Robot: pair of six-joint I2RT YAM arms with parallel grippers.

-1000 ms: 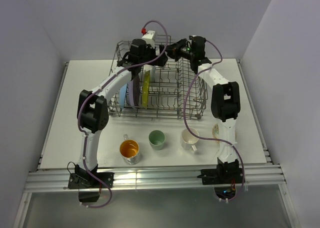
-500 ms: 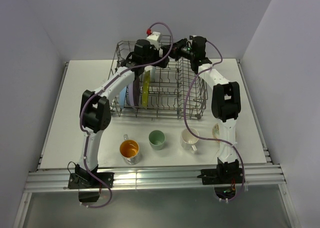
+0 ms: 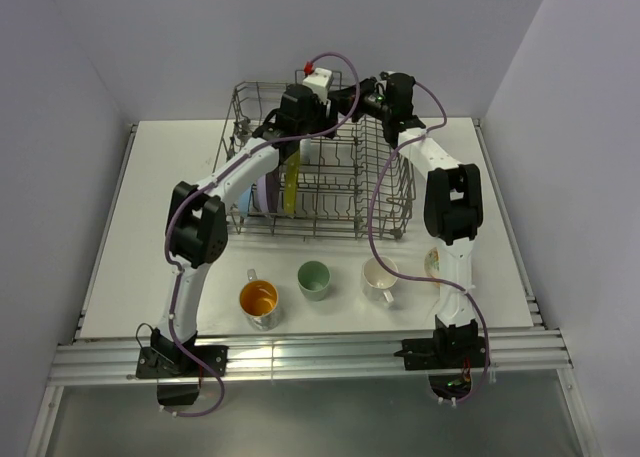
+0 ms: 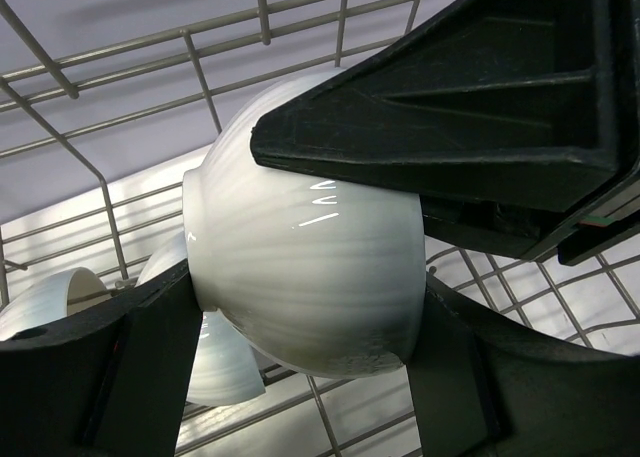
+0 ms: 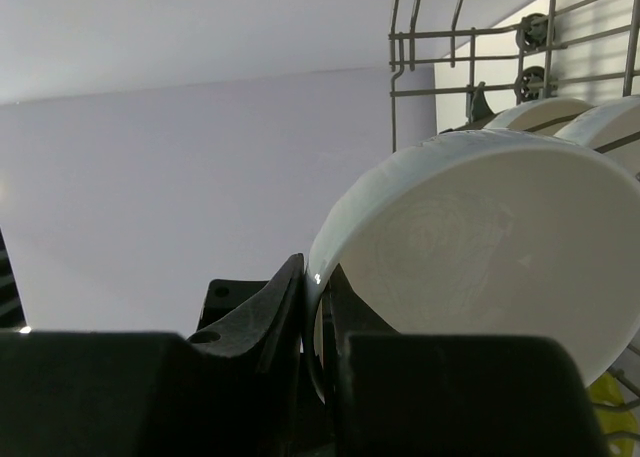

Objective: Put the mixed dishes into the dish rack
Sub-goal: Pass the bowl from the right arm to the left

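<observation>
Having swung right, the left pincer (image 4: 300, 312) straddled the white bowl (image 4: 300, 247) wide, grip uncertain; the right pincer (image 5: 318, 312) pinched its rim.

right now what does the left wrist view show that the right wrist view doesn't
Only the left wrist view: the white bowl from its ribbed outside, the left jaws either side of it, a right finger across its top. Only the right wrist view: its smooth inside, rim pinched in the right jaws. Both: that bowl, two more white bowls, the dish rack wires.
</observation>
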